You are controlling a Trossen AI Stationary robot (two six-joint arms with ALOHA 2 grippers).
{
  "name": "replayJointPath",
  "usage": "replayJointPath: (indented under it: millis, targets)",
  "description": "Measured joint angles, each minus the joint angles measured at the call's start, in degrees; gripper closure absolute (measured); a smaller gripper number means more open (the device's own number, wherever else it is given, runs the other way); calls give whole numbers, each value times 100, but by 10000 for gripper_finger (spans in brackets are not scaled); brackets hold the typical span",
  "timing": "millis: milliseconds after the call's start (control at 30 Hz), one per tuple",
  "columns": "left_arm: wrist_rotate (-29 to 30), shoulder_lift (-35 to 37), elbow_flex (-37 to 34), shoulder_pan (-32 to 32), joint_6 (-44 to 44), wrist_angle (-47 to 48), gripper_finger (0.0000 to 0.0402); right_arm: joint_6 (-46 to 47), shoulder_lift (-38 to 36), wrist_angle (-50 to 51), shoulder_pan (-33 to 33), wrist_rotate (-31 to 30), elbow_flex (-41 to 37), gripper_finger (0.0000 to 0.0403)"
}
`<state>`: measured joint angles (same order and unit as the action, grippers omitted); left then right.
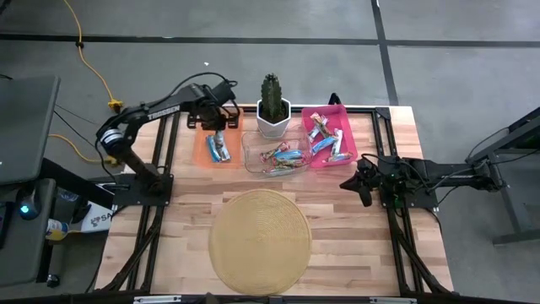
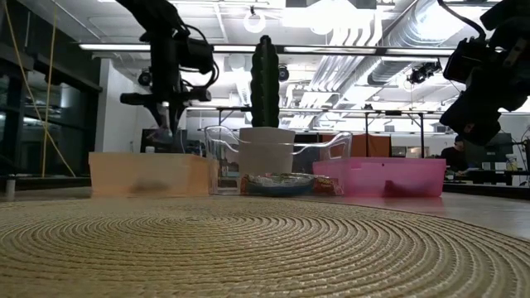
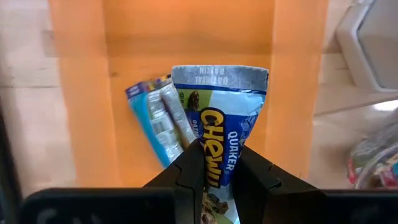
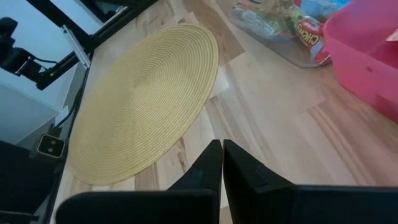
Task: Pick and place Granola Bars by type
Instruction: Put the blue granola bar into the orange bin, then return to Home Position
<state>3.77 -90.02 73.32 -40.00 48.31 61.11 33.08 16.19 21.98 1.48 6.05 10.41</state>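
My left gripper [image 1: 218, 128] hangs over the orange bin [image 1: 202, 150], shut on a blue-and-white granola bar [image 3: 222, 124]. Another blue-and-white bar [image 3: 155, 118] lies flat on that bin's floor below. More bars lie in the clear bin [image 1: 277, 157] and the pink bin [image 1: 326, 139]. In the low view my left gripper [image 2: 166, 124] stands above the orange bin [image 2: 149, 174]. My right gripper [image 1: 353, 184] waits shut over bare wood near the table's right side, beside the pink bin; its fingers [image 4: 219, 163] touch nothing. My left gripper pinches the blue-and-white bar between its two fingers [image 3: 191, 168], across the wrapper's lower part [image 3: 216, 163]. The fingers come from above, pointing down. The bar is lifted clear above the orange bin's floor, its free crimped end [image 3: 219, 76] pointing away from the fingers.
A potted cactus [image 1: 272, 105] in a white pot stands at the far edge between the orange and pink bins. A round woven mat [image 1: 260, 241] covers the near middle of the table. Bare wood lies left and right of the mat.
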Motion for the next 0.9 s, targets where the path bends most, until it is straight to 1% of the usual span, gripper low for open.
replayJointPath:
  millis: [233, 333, 433, 667, 733, 800, 900]
  targets:
    - [35, -243, 5, 176, 32, -467, 341, -4, -2, 0, 0, -165, 0, 402]
    - [96, -274, 0, 192, -173, -599, 335, -4, -2, 0, -2, -163, 0, 402]
    - [99, -266, 6, 192, -249, -661, 308, -2, -1, 0, -1, -160, 0, 402]
    - [102, -266, 4, 179, -371, -646, 197, 7, -2, 0, 0, -134, 0, 402]
    - [101, -221, 2, 179, -552, -627, 174, 10, -2, 0, 0, -128, 0, 402]
    - [165, -80, -2, 229, -702, -605, 165, 11, -2, 0, -1, -113, 0, 402]
    - [451, 213, -4, 367, -814, -613, 170, 7, -2, 0, 0, -50, 0, 402]
